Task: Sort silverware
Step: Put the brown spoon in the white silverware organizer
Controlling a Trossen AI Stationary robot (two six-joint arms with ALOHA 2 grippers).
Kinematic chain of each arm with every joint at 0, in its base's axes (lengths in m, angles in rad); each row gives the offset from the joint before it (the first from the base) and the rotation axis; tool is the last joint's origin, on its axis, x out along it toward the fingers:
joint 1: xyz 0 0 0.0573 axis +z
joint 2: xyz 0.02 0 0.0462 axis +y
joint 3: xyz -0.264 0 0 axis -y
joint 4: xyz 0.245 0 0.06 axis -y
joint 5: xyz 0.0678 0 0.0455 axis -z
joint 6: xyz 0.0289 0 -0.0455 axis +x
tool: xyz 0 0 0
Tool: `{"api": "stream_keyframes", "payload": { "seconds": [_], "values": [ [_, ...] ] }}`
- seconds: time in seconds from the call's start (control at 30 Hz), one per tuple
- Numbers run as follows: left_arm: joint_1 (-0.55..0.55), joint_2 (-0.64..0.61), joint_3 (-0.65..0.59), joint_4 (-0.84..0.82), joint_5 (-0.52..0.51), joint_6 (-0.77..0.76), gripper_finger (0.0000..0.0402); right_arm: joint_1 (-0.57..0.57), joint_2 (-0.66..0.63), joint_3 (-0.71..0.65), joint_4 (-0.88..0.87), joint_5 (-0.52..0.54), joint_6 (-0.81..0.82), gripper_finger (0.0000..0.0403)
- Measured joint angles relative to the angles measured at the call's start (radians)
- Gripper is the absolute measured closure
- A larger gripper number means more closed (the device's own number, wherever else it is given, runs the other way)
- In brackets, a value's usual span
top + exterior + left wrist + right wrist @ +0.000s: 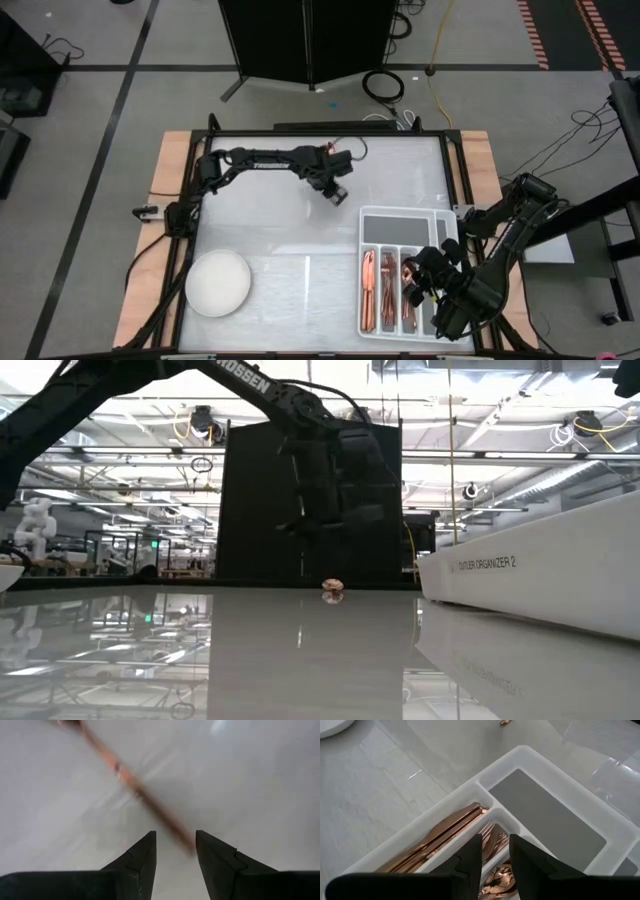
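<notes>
One loose copper utensil [125, 775] lies flat on the white table, far of centre, and shows as a small copper spot in the low view [332, 592]. My left gripper [175, 837] hovers open above it [338, 193], its fingertips on either side of the utensil's near end, and the picture is blurred. The white divided tray [400, 228] holds copper knives [445, 832], forks [492, 834] and spoons [497, 880] in separate long compartments. My right gripper [495, 840] hangs open and empty over the tray's near part [420, 285].
A white round bowl [218, 283] sits near the table's near left corner. The tray's white wall [540, 570] rises at the right of the low view. Its wide far compartment [545, 815] holds nothing. Bare table lies between bowl and tray.
</notes>
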Motion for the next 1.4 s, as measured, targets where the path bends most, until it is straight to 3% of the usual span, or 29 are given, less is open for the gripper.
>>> {"api": "stream_keyframes", "payload": {
  "seconds": [0.2,0.53,0.83,1.03,1.13,1.27,1.4],
  "values": [
    [0.076,0.000,0.001,0.164,-0.002,-0.129,0.0263,0.000,0.001,0.000,0.009,0.003,-0.024,0.0312],
    [0.142,0.035,0.007,0.237,0.008,-0.247,0.0263,0.000,0.001,0.000,0.024,0.006,-0.072,0.0312],
    [0.167,0.046,0.026,0.118,0.044,-0.253,0.0263,0.007,0.002,0.000,0.065,0.008,-0.119,0.0312],
    [0.164,0.037,0.028,0.076,0.088,-0.076,0.0263,0.006,0.002,0.000,0.069,0.104,-0.133,0.0312],
    [0.165,-0.018,0.028,0.015,0.061,0.015,0.0263,-0.033,0.001,0.000,0.068,0.144,-0.133,0.0312],
    [0.165,-0.133,0.027,-0.054,0.042,0.101,0.0263,-0.145,-0.007,0.000,0.075,0.137,-0.178,0.0312],
    [0.187,-0.292,-0.019,-0.116,-0.012,0.185,0.0263,-0.317,-0.012,0.000,0.144,0.082,-0.332,0.0312]
  ]
}}
